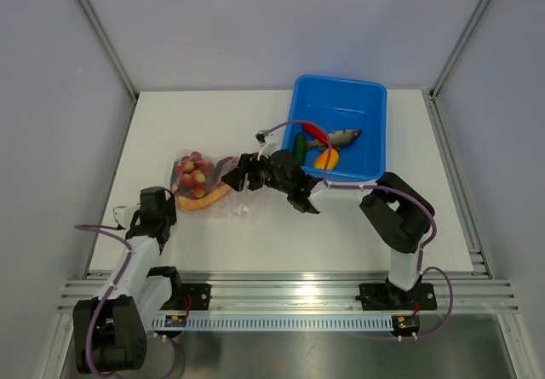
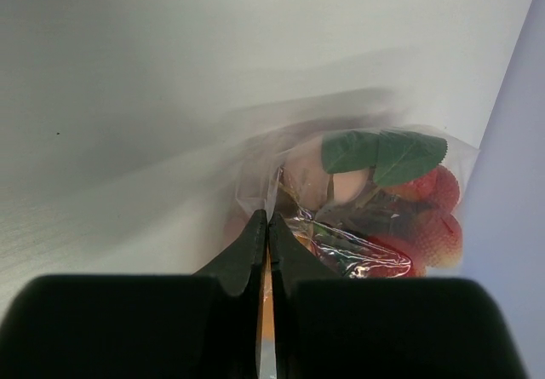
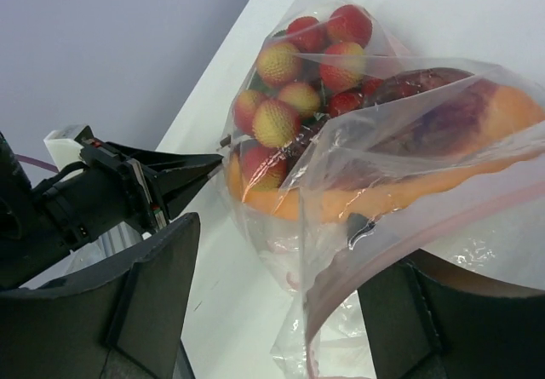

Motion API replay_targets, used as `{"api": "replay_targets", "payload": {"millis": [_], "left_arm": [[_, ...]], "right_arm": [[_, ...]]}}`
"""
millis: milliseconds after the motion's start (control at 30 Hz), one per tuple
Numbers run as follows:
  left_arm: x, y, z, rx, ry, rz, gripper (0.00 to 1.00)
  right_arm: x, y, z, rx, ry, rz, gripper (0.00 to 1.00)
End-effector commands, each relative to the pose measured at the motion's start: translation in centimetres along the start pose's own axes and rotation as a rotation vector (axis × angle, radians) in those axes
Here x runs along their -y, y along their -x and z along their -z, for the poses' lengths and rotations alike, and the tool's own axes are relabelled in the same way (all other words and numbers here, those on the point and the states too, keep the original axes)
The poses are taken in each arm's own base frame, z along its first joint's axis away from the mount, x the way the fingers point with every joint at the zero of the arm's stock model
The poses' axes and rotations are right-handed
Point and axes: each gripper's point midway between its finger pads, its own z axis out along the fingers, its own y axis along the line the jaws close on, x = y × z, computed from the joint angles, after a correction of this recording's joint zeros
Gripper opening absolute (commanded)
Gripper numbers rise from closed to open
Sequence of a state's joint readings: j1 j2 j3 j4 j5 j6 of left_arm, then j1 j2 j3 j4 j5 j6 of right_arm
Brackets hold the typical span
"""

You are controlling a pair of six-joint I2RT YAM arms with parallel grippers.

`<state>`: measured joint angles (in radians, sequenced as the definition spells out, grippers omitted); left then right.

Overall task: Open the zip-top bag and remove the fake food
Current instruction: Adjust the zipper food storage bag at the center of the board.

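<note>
**Bag between both tools, some food in the tub**

From above we see the bag [image 1: 230,204] lying on the desk [image 1: 281,243], just left of the tub [image 1: 358,106]. The tub holds a fish [image 1: 345,134], cucumber [image 1: 301,147], pepper [image 1: 313,129] and an orange ball [image 1: 326,158]. The left tool [image 1: 170,198] meets the bag's left edge and the right tool [image 1: 237,173] its right end.

The left wrist view shows the left tool's jaws clenched together, seemingly on the bag's film, with a green leaf [image 2: 383,153] behind.

Only the right wrist view shows the right tool released, its jaws wide on either side of the pink zipper strip [image 3: 460,226]. Lychees [image 3: 294,81] and an orange piece [image 3: 477,132] lie inside the bag.
</note>
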<state>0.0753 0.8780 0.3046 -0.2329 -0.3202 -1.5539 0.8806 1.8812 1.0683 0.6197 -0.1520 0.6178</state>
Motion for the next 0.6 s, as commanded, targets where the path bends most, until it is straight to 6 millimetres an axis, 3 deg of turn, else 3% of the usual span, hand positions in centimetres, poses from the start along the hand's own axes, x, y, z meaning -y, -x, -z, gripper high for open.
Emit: {"api": "replay_targets", "payload": {"millis": [0, 133, 233, 267, 333, 367, 567], "left_arm": [[1.7, 0.7, 0.3, 0.034, -0.048, 0.025, 0.04], [1.9, 0.8, 0.4, 0.035, -0.052, 0.025, 0.05], [1.8, 0.8, 0.4, 0.035, -0.05, 0.026, 0.05], [1.9, 0.7, 0.4, 0.034, -0.052, 0.027, 0.05], [1.9, 0.7, 0.4, 0.031, -0.052, 0.027, 0.05], [1.8, 0.6, 0.3, 0.03, -0.048, 0.027, 0.05], [1.8, 0.6, 0.2, 0.028, -0.047, 0.031, 0.04]], "right_arm": [[-2.4, 3.4, 0.8, 0.081, 0.047, 0.017, 0.78], [-1.7, 3.0, 0.0, 0.031, -0.003, 0.018, 0.75], [-1.8, 3.0, -0.2, 0.032, 0.004, 0.014, 0.56], [-1.9, 3.0, -0.2, 0.031, 0.01, 0.013, 0.45], [-2.1, 3.0, -0.1, 0.031, 0.017, 0.012, 0.37], [-2.4, 3.3, 0.1, 0.04, 0.026, 0.009, 0.27], [-2.9, 4.1, 1.5, 0.092, 0.043, -0.004, 0.1]]}}
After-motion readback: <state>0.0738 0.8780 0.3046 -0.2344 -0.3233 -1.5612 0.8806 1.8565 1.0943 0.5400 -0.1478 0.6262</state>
